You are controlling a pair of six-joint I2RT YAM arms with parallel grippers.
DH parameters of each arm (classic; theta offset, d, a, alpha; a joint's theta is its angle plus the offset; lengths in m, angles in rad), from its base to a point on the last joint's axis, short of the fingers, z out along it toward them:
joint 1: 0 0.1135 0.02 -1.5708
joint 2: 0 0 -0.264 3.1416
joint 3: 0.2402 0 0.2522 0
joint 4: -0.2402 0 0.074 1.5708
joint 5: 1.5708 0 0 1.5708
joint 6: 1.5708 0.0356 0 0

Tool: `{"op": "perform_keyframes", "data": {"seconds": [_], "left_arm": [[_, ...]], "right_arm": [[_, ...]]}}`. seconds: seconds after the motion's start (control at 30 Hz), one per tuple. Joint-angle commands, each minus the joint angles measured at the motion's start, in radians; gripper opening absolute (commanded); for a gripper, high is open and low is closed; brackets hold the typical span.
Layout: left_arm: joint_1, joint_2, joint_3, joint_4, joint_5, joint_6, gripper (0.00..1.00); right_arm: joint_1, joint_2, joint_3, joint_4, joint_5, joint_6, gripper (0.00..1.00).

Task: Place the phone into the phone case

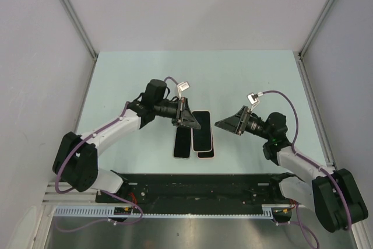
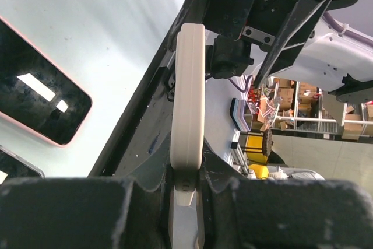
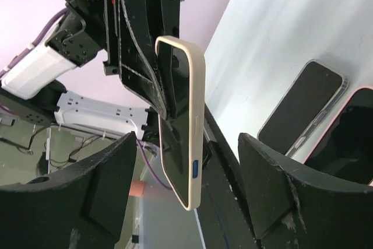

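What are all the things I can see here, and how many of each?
cream case: one, cream rim with a dark face, held in the air above the table
grey-rimmed phone: one, black screen, flat on the table
pink-rimmed phone: one, black screen, flat beside the grey-rimmed one; the overhead view hints at something under it, but I cannot tell
table: one, pale green, under everything
left arm: one, white and black, near edge
right arm: one, white and black, near edge
left pincer: one, black, shut on the cream case
right pincer: one, black, open, empty
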Motion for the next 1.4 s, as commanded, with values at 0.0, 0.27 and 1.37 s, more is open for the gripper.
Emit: {"op": "perform_keyframes", "data": {"seconds": [0.0,0.27,1.37], "left_arm": [[-0.008,-0.026,0.017,0.081,0.098,-0.012,0.00],[-0.016,-0.008,0.014,0.107,0.141,-0.024,0.00],[-0.012,0.043,0.086,-0.123,0.022,0.192,0.98]], "right_arm": [[0.020,0.044,0.032,0.099,-0.051,0.011,0.75],[0.040,0.147,0.039,0.306,-0.063,0.117,0.74],[-0.039,-0.110,0.221,-0.423,-0.045,-0.200,0.00]]}}
